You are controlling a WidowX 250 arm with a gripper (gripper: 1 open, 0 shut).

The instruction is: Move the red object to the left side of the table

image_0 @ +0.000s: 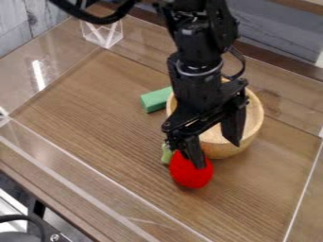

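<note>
Red object (192,170) sits below the bowl (247,128), bare tabletop (94,118) leftward.

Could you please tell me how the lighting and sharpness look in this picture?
Camera view: even light, matte red fruit carrying no visible highlight, black arm too dark for fine detail, whole image slightly soft.

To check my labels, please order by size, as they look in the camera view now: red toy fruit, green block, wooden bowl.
1. Wooden bowl, partly hidden
2. Red toy fruit
3. Green block, partly hidden, so its rank is less sure
</note>
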